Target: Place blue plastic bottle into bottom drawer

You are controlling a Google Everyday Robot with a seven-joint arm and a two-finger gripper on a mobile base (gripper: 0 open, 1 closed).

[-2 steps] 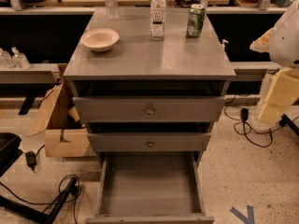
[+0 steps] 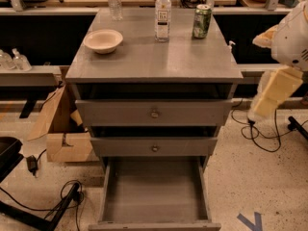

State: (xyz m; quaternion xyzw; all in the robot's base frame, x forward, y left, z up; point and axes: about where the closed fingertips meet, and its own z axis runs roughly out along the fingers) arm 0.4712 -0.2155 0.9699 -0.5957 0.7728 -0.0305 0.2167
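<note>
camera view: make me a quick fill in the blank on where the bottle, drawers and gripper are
Just right of the blue plastic bottle on the cabinet top stands a green ____. The bottom drawer is pulled ____. The gripper hangs off the cabinet's ____ side in the picture, away from the bottle. Missing words: can, open, right.
</note>
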